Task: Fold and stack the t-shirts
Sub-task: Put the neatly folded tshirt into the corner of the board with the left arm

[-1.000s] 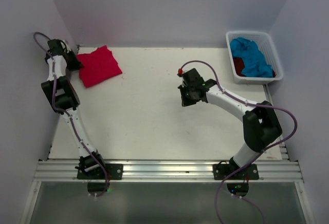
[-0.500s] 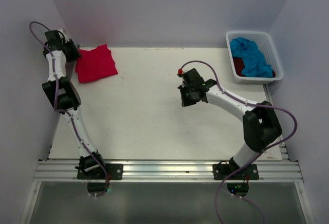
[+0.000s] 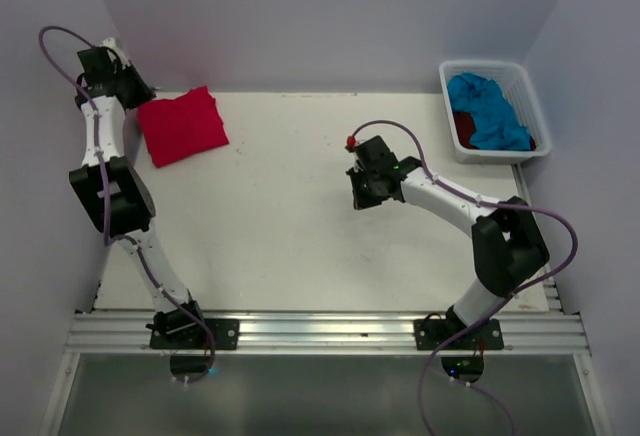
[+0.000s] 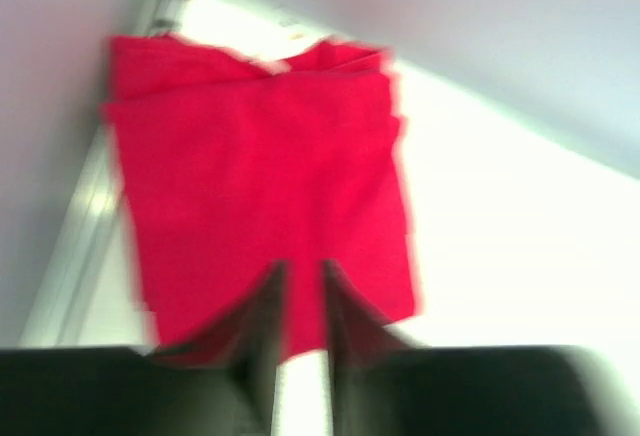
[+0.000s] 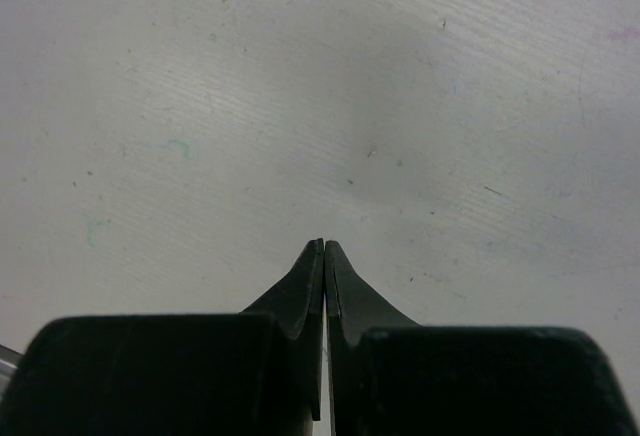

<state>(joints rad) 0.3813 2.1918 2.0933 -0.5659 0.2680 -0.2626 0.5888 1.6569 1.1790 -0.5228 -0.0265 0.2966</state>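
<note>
**One shirt folded, two left in the basket**

We start with the table point(image 3: 280, 236), which fills the middle of the overhead view and is bare at its centre. The white basket point(image 3: 447, 96) sits in the upper right corner. In it the turquoise shirt point(image 3: 490, 111) lies crumpled on top of the dark red shirt point(image 3: 464, 128), of which only a strip shows at the lower left. The red-pink shirt point(image 3: 182, 126) lies folded into a flat rectangle in the upper left corner of the table, close to the edge rail and the wall.

The left gripper point(image 4: 300, 271) hovers high above the far left corner of that folded shirt, its fingers parted by a thin gap and holding nothing. The wrist picture is blurred. The right gripper point(image 5: 324, 246) hangs over bare table at centre right, clenched tight on nothing.

We judge the task about a third done. The risks we see:

- A low sweep by the left fingers could snag the fold and pull it open.
- The two basket shirts lie tangled, so lifting the turquoise one could drag the dark red one along.
- The light basket could slide or tip under that pull.
</note>
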